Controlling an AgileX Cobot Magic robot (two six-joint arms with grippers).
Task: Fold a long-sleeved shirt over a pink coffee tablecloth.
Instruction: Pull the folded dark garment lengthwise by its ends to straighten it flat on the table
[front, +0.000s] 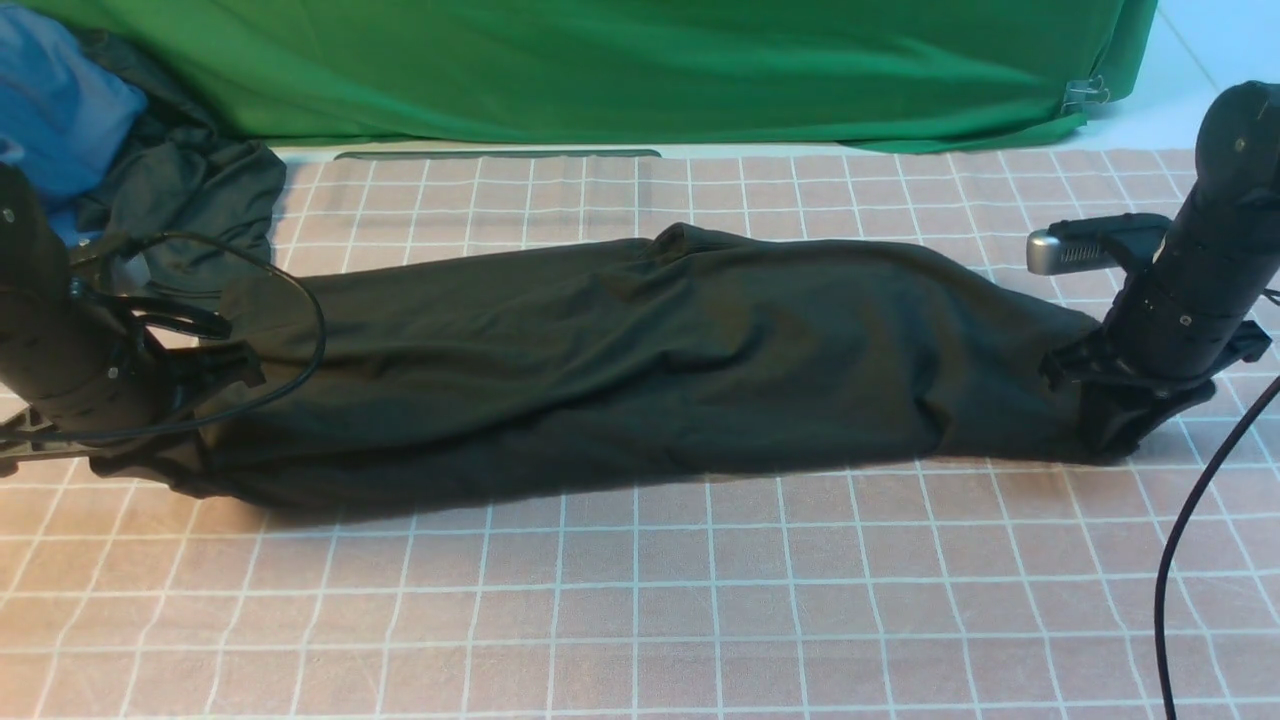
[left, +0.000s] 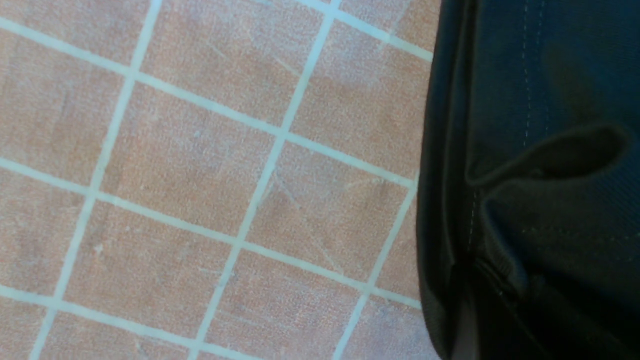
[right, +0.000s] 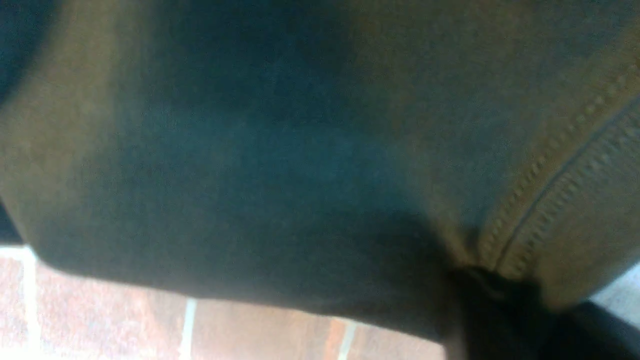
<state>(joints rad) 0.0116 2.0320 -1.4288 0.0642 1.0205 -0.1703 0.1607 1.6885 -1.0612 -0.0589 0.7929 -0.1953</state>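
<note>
- Front view: long-sleeved shirt (front: 640, 370) lies as a long bundle across pink coffee tablecloth (front: 640, 600), left tool (front: 190, 385) and right tool (front: 1115, 405) at its ends, jaws hidden.
- Wrist views alone show the grips: left tool closed, right tool still closing, shirt fabric between the jaws of each.

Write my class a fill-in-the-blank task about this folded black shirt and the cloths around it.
The black cotton long-sleeved shirt lies in a long band on a dusty-pink tablecloth printed with a white ____ of squares.
The plain cloth behind it is coloured ____.
The crumpled blue garment lies on the robot's ____ side.
Missing words: grid; green; left.
</note>
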